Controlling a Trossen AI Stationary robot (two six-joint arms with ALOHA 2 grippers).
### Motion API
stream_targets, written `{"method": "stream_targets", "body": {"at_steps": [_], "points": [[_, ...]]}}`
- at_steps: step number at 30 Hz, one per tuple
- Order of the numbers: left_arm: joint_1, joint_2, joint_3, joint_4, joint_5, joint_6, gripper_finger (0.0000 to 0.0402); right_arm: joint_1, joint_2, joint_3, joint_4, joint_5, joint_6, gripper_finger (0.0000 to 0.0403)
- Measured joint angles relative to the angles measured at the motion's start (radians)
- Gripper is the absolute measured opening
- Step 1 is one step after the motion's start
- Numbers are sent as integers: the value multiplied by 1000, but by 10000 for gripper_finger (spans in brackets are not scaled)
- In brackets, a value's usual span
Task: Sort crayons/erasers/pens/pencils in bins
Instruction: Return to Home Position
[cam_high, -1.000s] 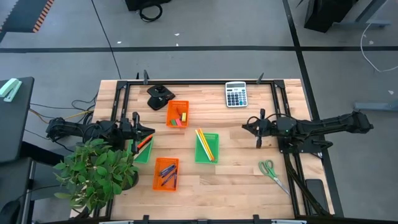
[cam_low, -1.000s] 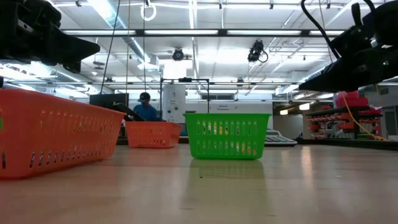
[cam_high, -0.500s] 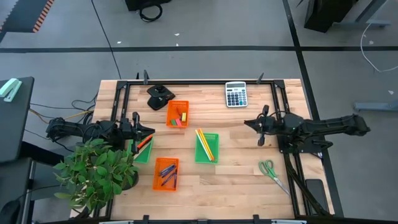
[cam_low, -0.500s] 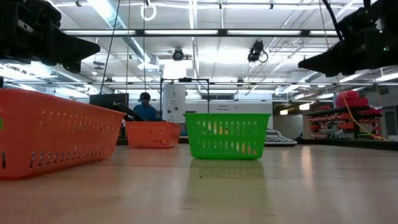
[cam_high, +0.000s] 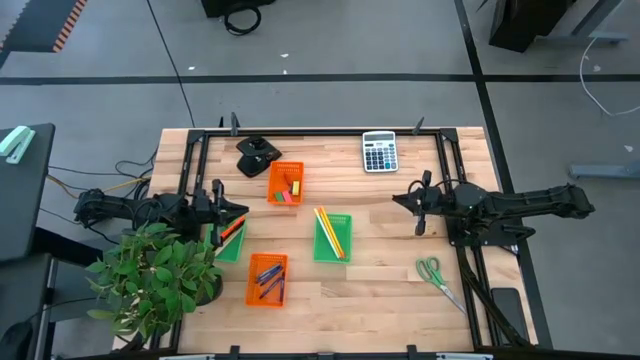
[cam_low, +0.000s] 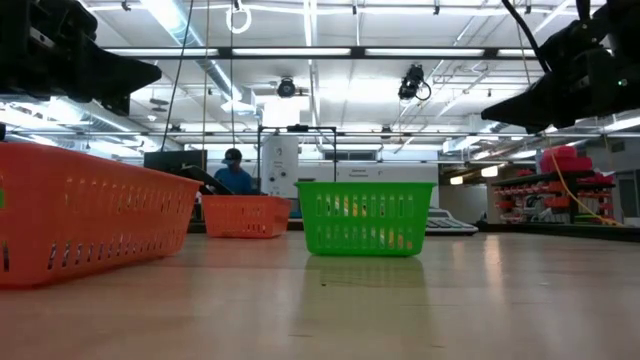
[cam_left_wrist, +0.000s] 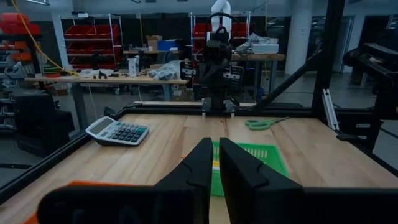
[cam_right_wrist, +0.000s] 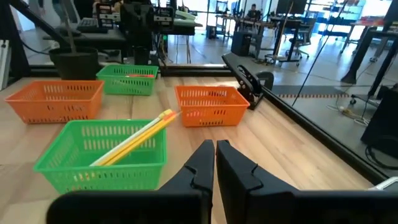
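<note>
1. Since the earlier picture, the right claw (cam_high: 420, 213) has risen a little; nothing else has moved.
2. It now hangs over bare wood, between the calculator (cam_high: 379, 151) and the green-handled scissors (cam_high: 436, 275). Its two fingers are pressed together and hold nothing.
3. The left claw (cam_high: 219, 214) hangs at the left side of the counter, over the green bin by the left edge (cam_high: 233, 245). Its fingers are close together, with just a thin gap, and they hold nothing.
4. Red and orange crayons (cam_high: 233, 231) lie in that green bin.
5. Yellow pencils (cam_high: 330, 232) lie in the middle green bin (cam_high: 332, 238). In the right wrist view one pencil sticks out over the rim.
6. Small erasers (cam_high: 285, 192) in red, yellow and green sit in the far orange bin (cam_high: 285, 183).
7. Dark pens (cam_high: 267, 276) lie in the near orange bin (cam_high: 266, 279).
8. A black thing (cam_high: 257, 156) sits near the far orange bin; I cannot tell what it is.
9. A leafy potted plant (cam_high: 155, 280) stands at the near left corner.
10. Far off in the room, in the low view, a person (cam_low: 233, 172) sits behind the bins.
</note>
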Motion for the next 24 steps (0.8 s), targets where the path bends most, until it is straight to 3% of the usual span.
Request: {"method": "stream_targets", "body": {"at_steps": [24], "points": [[0,0,0,9,3,0,38,0,0,0,0,0,-11,23]]}}
